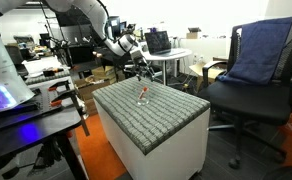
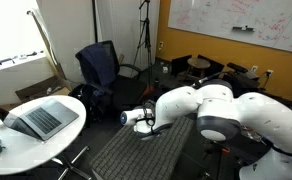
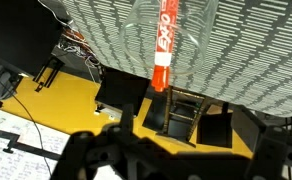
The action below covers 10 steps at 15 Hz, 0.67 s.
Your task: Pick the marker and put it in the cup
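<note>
Marker stands tilted in cup near worktop middle, propped by the rim; jaws spread open, empty.

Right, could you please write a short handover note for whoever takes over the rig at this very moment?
The gripper: jaws open and empty in the wrist view.
Things: the red marker stands inside the clear cup, on the grey patterned table.
Done: the marker is in the cup.
Left: probably only drawing the arm away without knocking the cup over.
</note>
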Available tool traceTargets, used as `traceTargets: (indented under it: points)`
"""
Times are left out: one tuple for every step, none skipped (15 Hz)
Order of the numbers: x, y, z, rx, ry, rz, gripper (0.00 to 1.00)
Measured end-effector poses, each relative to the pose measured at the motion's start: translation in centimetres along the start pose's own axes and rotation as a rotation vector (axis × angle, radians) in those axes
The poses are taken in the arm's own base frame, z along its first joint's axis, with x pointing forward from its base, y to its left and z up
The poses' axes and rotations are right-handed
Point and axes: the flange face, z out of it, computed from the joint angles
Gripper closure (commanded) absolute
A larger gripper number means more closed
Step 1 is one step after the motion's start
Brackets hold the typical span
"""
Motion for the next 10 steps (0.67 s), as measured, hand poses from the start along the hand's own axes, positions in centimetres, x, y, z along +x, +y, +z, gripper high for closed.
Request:
traceTargets:
  points:
    - [0.3,0.0,-0.1,-0.001,0.002,0.003,0.0]
    - [0.6,0.0,-0.3,-0.002,0.004,0.006,0.0]
    - [0.9,0.1,-0.6,-0.004,0.007,0.009,0.0]
    - [1.3,0.2,-0.8,-0.009,0.01,0.012,0.0]
    - [1.8,0.4,-1.2,-0.014,0.013,0.015,0.0]
    - [2.2,0.6,-1.6,-0.016,0.015,0.018,0.0]
    - [2.7,0.9,-2.0,-0.018,0.016,0.02,0.0]
    - [3.2,1.1,-2.3,-0.016,0.017,0.022,0.0]
    - [3.7,1.4,-2.7,-0.014,0.014,0.025,0.0]
    - [4.1,1.6,-3.0,-0.013,0.011,0.027,0.0]
